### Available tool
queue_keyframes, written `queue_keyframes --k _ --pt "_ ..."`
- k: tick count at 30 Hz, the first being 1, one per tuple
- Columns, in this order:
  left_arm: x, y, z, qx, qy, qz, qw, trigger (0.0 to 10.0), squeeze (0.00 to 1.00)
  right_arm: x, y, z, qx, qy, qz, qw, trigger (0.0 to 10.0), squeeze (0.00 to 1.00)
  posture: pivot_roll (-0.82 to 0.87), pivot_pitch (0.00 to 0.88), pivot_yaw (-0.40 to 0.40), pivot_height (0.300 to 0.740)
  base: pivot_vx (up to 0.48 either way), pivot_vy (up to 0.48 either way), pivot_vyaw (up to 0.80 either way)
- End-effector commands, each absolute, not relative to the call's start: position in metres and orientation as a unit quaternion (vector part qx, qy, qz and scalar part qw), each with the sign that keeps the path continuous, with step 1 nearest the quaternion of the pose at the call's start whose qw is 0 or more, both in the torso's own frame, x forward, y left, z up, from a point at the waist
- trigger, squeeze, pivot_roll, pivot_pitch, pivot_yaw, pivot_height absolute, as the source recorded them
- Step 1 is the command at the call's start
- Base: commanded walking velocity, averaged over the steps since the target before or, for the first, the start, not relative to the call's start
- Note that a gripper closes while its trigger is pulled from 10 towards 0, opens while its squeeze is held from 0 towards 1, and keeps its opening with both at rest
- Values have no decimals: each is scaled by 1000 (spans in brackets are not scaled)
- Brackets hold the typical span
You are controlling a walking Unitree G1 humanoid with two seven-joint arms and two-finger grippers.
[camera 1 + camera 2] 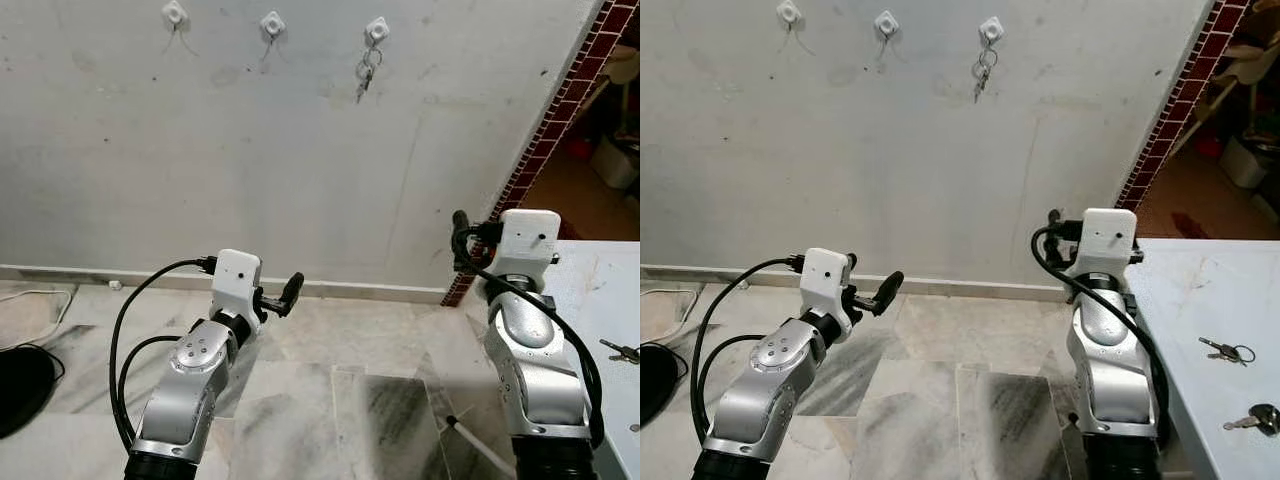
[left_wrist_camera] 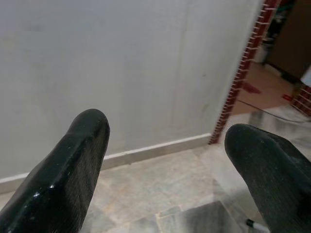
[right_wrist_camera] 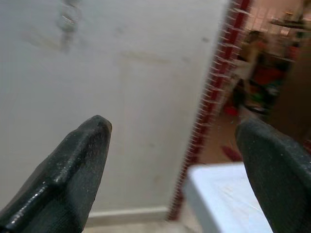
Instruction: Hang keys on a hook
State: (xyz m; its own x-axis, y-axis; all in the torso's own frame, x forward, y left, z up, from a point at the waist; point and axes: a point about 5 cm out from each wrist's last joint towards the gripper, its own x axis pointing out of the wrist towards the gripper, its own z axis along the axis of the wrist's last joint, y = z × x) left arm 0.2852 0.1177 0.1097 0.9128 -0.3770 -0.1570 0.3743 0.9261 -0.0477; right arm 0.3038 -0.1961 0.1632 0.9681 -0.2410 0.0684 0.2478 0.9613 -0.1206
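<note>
Already one bunch of small metal keys on a ring hangs from the rightmost of three white square wall hooks set in a row high on the pale grey plastered wall; the middle hook and the leftmost hook carry nothing but short wire tails. Two more loose key sets lie on the white tabletop at the robot's right: a silver pair on a ring and, nearer the robot, a key with a dark head. Both arms are raised in front of the body, well short of wall and table alike. The left gripper has its two black fingers spread wide with nothing between them, pointing toward the skirting and the marble floor. The right gripper is likewise wide apart and empty, aimed at the wall beside the red brick edging. Judging by this, the step in hand is fetching another set, and the right arm is the natural one since the table is on its side. To do it well, the gripper should come down over the ring rather than the flat blades, since thin keys lying flush on a smooth top will slide away from closing fingers; gripping the ring so it hangs open leaves a loop to slip over a free hook.
</note>
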Motion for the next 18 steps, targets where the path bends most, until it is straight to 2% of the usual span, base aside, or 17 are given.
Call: queue_keyframes --k 1,15,18 --pt "286 115 113 -10 77 -199 977 10000 0 303 -203 161 -66 -17 -141 988 10000 0 111 0 -53 740 0 0 -750" --pt "287 117 111 -13 81 -177 981 10000 0 302 -205 155 -76 3 -146 986 10000 0 104 0 -58 740 0 0 -737" --pt "288 117 111 -8 80 -176 981 10000 0 302 -201 155 -73 0 -132 989 10000 0 103 0 -63 740 0 0 0"
